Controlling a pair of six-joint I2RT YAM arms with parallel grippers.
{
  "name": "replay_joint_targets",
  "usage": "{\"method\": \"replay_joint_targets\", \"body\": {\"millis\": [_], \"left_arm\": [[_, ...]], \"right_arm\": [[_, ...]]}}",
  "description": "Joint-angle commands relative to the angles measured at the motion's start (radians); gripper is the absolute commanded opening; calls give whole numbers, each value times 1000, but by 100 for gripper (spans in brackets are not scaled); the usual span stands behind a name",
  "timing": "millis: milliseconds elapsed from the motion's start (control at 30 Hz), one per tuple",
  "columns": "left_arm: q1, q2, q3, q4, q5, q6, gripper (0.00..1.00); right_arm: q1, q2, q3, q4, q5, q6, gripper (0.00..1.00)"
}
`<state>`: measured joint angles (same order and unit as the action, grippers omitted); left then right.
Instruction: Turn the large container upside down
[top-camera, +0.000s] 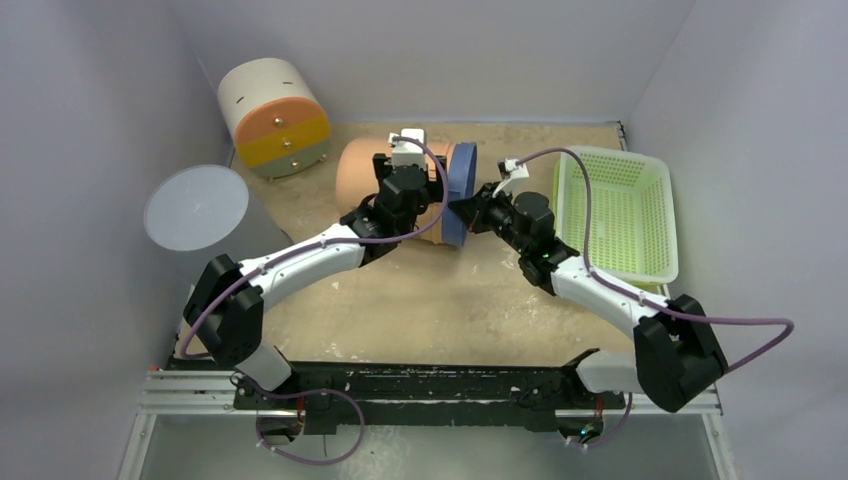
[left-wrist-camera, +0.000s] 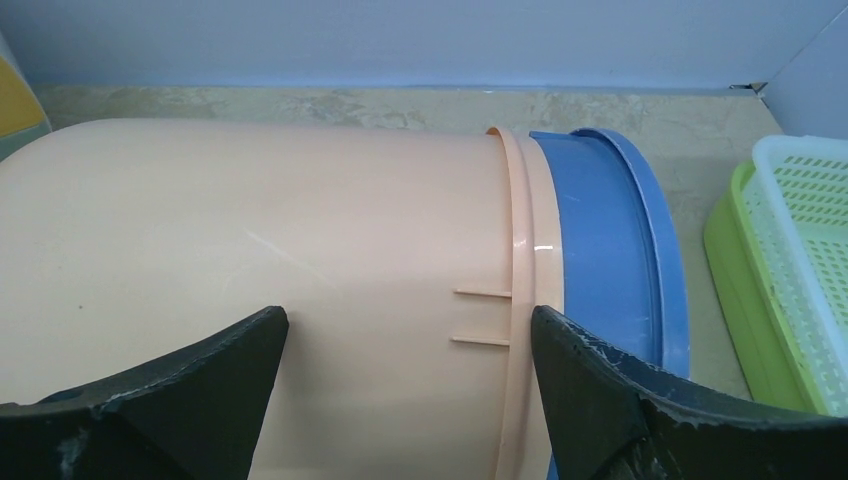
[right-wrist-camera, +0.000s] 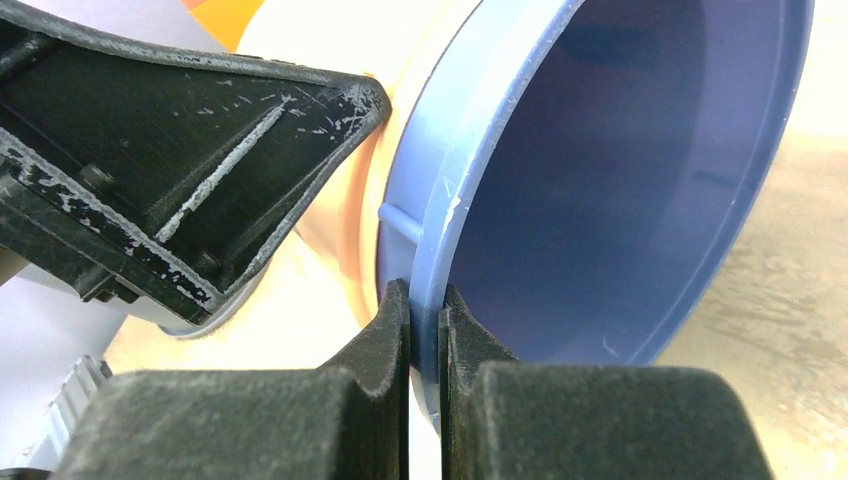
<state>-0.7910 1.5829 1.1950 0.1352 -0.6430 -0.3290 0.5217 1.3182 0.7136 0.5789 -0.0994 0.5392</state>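
The large container (top-camera: 358, 172) is a peach tub with a blue rim (top-camera: 461, 195), lying on its side at the table's back middle, mouth to the right. It fills the left wrist view (left-wrist-camera: 270, 250) and shows in the right wrist view (right-wrist-camera: 600, 180). My left gripper (top-camera: 404, 178) is open, its fingers (left-wrist-camera: 590, 380) spread over the tub's side by the peach collar. My right gripper (top-camera: 470, 212) is shut on the blue rim (right-wrist-camera: 428, 260), one finger inside the mouth and one outside.
A green and white basket (top-camera: 615, 212) stands right of the tub. A grey cylinder (top-camera: 196, 208) stands at the left, and a cream drum with orange, yellow and green bands (top-camera: 272, 115) at the back left. Walls close in on three sides.
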Motion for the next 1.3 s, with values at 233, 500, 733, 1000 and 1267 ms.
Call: {"method": "replay_joint_targets", "body": {"millis": [233,500,733,1000,1267], "left_arm": [[108,45,-87,-77,-171,81,88],[114,73,-75,-71,-169,88,88],[103,23,-67,-56,-73,50,88],[43,-192,-94,77,213,41,88],[42,-139,-94,252,513,70,88]], "right_arm": [[-81,-222,-42,-304,285,-193,0],[-88,-386,-8,-446,313,-219,0],[-86,-389,24,-433,231,-232,0],[-86,-242,-40,-269,175,-205,0],[-85,-168,-40,-196,109,-174,0]]}}
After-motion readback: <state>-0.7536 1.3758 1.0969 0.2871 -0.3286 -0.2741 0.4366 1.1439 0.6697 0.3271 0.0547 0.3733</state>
